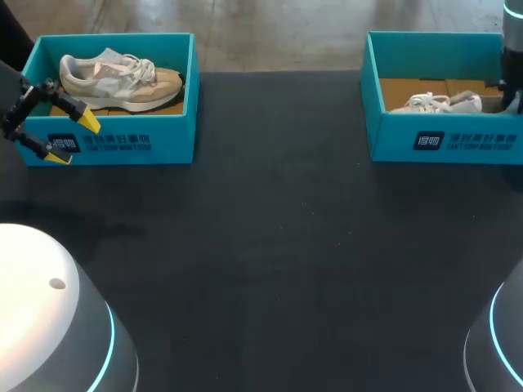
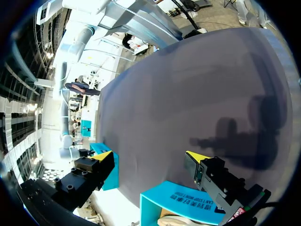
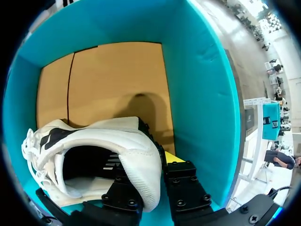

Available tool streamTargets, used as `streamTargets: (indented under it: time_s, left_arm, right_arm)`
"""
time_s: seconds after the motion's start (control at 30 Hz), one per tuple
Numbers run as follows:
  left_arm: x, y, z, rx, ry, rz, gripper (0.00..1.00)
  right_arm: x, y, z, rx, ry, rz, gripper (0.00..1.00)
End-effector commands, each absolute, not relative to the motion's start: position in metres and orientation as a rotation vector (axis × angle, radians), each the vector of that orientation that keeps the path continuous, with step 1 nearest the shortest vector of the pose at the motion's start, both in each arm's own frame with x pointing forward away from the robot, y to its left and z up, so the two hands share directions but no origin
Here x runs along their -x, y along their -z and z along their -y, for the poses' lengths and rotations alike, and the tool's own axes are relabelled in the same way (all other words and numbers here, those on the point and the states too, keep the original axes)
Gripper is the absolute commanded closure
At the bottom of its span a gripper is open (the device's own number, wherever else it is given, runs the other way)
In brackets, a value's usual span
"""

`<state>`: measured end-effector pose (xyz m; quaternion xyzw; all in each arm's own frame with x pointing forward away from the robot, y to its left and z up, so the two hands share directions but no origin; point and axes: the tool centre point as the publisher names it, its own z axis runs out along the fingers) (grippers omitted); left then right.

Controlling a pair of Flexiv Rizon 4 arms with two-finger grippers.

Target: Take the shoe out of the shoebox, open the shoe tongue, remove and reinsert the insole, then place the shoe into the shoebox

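Right gripper [image 3: 148, 169] | I had it clamped on shoe [image 3: 94, 141] heel inside shoebox [image 3: 197, 94] | toe lay off to the left | left gripper [image 1: 73, 140] apart, far off

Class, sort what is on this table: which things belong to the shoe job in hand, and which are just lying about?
In the job: white shoe, gripped at its heel by the right end effector; right shoebox around it.
Lying about, as it seems: beige shoe; left shoebox holding it; left end effector, open, idle by that box's front wall.
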<state>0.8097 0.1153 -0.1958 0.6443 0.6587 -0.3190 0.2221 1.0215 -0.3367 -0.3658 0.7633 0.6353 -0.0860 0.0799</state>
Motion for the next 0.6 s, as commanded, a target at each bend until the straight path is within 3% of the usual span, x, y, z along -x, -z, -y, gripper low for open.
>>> streamTargets:
  time_s: [0.03,0.6]
  left_arm:
    - [-0.81,0.196,-0.116,-1.781,0.879,-1.819,0.0]
    - [-0.81,0.196,-0.116,-1.781,0.879,-1.819,0.0]
  right_arm:
    - [-1.026,0.372,0.338,-2.289,0.267,-1.901,1.0]
    - [-1.036,0.385,0.338,-2.229,0.238,-1.952,1.0]
